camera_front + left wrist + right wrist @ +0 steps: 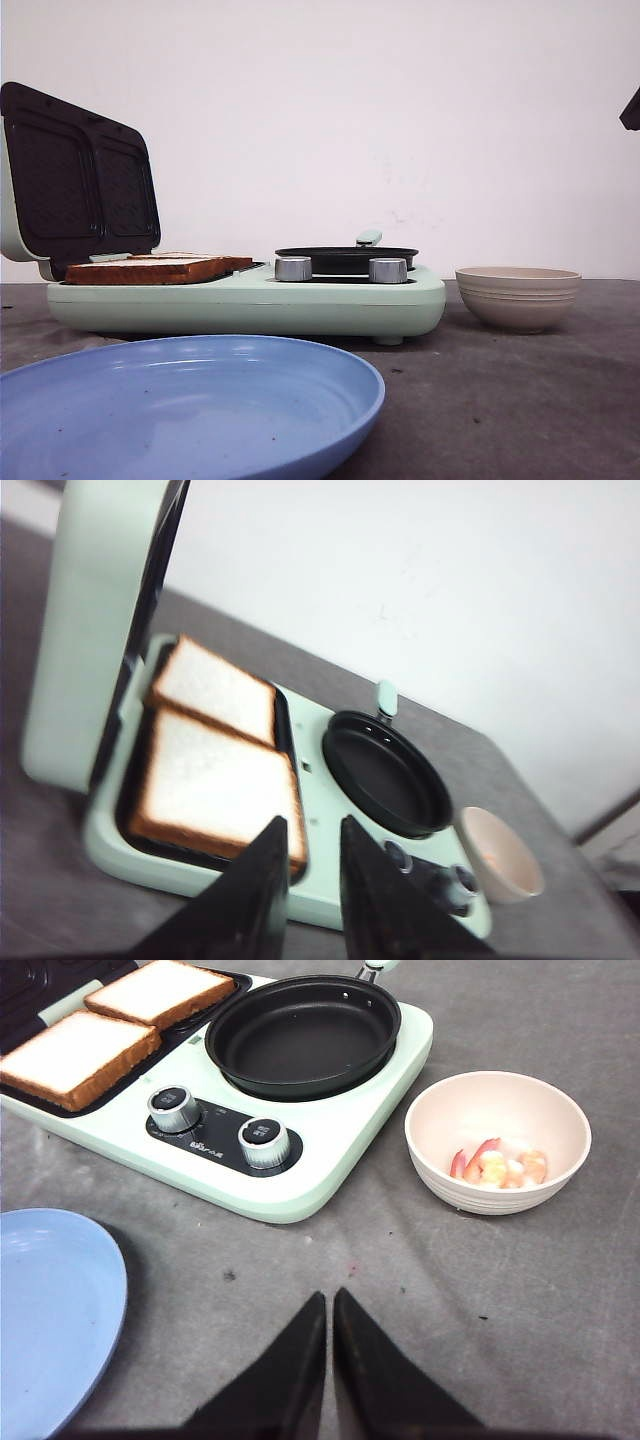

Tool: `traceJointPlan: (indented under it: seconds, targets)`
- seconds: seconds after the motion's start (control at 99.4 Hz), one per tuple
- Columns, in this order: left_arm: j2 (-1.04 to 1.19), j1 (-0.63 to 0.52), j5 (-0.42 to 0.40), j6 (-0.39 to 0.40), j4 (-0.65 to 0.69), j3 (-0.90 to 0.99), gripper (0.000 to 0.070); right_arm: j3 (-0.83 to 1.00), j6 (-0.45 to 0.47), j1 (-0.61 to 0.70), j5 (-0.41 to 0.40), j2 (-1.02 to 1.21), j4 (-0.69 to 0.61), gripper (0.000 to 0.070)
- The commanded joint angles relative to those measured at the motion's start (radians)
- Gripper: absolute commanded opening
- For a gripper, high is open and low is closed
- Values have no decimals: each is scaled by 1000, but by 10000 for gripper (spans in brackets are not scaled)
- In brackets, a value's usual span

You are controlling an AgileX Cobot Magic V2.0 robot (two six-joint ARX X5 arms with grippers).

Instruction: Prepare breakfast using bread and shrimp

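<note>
Two bread slices [150,268] with white crumb and brown crust lie side by side in the open sandwich tray of a mint green breakfast maker [250,302]. The left wrist view shows the nearer slice [215,785] and the farther one [215,688]. Pink shrimp [497,1167] lie in a beige bowl [430,1110], which stands to the right of the appliance [518,297]. My left gripper [311,820] hovers above the appliance's front edge, slightly open and empty. My right gripper [329,1295] is shut and empty above bare table, in front of the bowl.
The raised lid [75,185] stands at the appliance's left end. An empty black frying pan [345,258] sits on its right half behind two silver knobs [293,268]. An empty blue plate [180,410] lies at the front left. A dark arm part [631,110] shows at the right edge.
</note>
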Motion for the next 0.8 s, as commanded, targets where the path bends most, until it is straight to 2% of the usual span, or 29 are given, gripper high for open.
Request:
traceJointPlan:
  seconds: [0.0,0.111,0.272,0.392,0.503,0.543,0.614,0.664,0.795]
  targets:
    - [24,21,26,-112,52,17,5,0,2,5,0,2,10,3]
    - [89,73,59,-148,94,60,6,0,2,5,0,2,10,3]
    - [224,178,126,-148,93,180,5,0,-4,5,-2,2,10,3]
    - [359,278,210,-148,92,283,7,0,-5,5,-3,2,21,3]
    - [490,366,296,-151,90,382,45,0,-5,5,-5,2,32,3]
    - [533,393,318,-151,89,416,91,0,-5,5,-7,2,34,3]
    - [610,434,338,-156,83,480,221,0,-5,5,-11,2,39,3]
    - [653,454,349,-163,82,515,277,0,-5,5,-11,2,42,3]
    - [766,487,364,-163,82,610,285,0,-5,5,-12,3,50,3]
